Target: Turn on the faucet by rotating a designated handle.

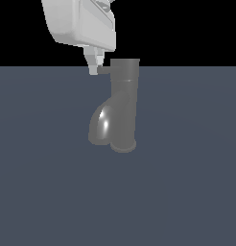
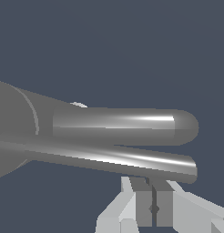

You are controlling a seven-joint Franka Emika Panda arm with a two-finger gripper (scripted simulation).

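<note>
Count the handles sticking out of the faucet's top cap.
1. The handle juts from the top cap of the faucet toward the exterior view's left, meeting the gripper fingertips. The faucet body could hide another behind it.

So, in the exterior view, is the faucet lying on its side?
No, the faucet stands upright on its round base, with the gripper beside its top.
</note>
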